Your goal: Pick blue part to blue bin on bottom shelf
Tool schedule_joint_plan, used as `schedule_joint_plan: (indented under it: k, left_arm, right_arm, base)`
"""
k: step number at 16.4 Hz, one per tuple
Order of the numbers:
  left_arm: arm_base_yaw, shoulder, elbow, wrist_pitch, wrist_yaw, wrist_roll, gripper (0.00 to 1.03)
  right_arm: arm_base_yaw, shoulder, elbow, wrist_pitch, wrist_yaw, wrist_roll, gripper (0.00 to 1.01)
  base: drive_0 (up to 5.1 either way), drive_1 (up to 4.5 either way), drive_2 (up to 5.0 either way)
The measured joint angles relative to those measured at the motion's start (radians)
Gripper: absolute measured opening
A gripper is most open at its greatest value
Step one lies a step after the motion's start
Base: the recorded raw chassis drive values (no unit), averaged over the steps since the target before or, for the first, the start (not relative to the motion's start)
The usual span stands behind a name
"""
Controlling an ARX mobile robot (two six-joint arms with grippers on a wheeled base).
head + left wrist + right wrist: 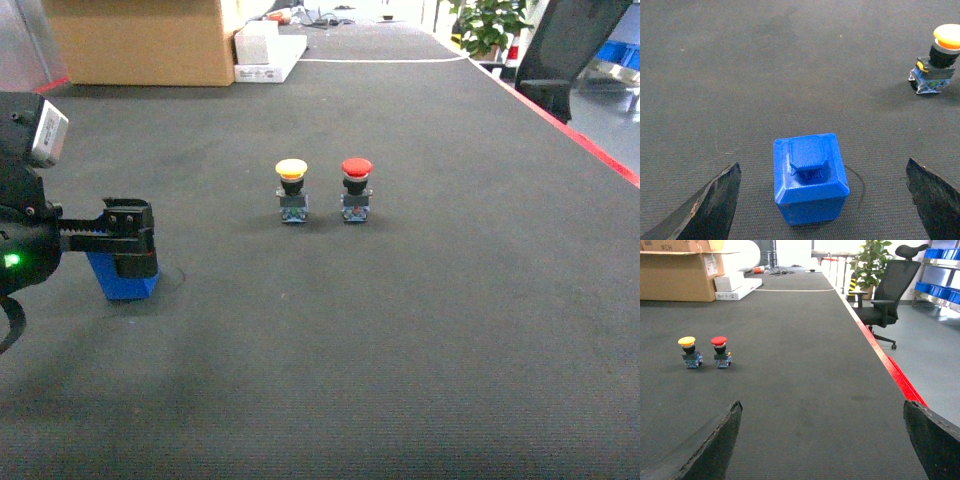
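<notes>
The blue part (810, 185) is a small bright-blue block with a raised cap, standing on the dark mat. In the left wrist view it sits between my left gripper's (822, 163) two black fingertips, with wide gaps on both sides and no contact. From the head camera, the left gripper (130, 240) hangs open in front of the blue part (122, 282) at the left. My right gripper (822, 403) is open over bare mat, holding nothing. Blue bins on shelves are in view at the upper right.
A yellow-capped push button (291, 190) and a red-capped one (356, 188) stand side by side mid-mat. A cardboard box (140, 40) sits at the far left. A red strip (590, 140) marks the right edge, with an office chair (890, 295) beyond it.
</notes>
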Motion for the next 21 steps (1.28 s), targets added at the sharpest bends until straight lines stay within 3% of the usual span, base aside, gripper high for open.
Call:
schedule_joint_plan:
  k: [5, 11, 16, 21]
  left_arm:
    - [0.026, 0.171, 0.149, -0.027, -0.001, -0.078, 0.98]
    - [0.016, 0.29, 0.241, -0.042, -0.023, -0.097, 0.98]
    - [0.016, 0.295, 0.245, -0.029, -0.031, -0.063, 0.45]
    - [0.032, 0.192, 0.14, 0.068, -0.02, -0.03, 0.44]
  right_arm:
    - [0.0, 0.0, 0.0, 0.0, 0.0, 0.0, 0.98]
    - [0.0, 0.0, 0.0, 0.0, 0.0, 0.0, 0.98]
    - [0.0, 0.0, 0.0, 0.0, 0.0, 0.0, 0.98]
    - [0.0, 0.0, 0.0, 0.0, 0.0, 0.0, 0.98]
  base:
    - [0.0, 0.0, 0.0]
    - [0.0, 0.0, 0.0]
    - [0.0, 0.0, 0.0]
    - [0.0, 0.0, 0.0]
